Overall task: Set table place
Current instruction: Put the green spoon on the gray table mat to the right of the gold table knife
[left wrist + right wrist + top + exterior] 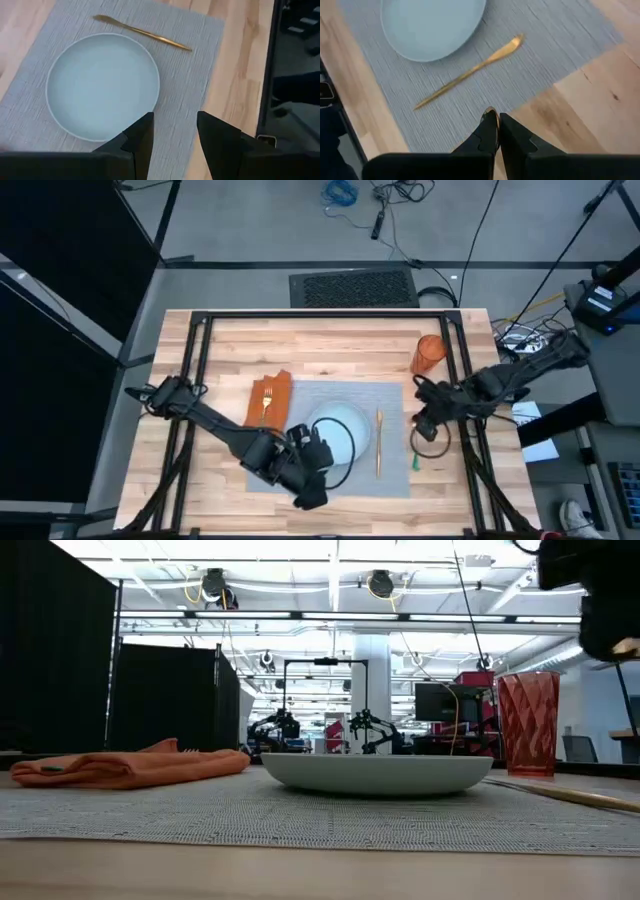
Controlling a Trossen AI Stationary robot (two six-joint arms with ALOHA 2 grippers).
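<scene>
With your left gripper [175, 132] parked spread-fingered low in the frame by the plate [335, 430], lower the right gripper [494, 122] (clenched on a gold utensil [489, 110], only its tip showing) level, just right of the knife [379, 442] on the central mat [390, 395].
</scene>
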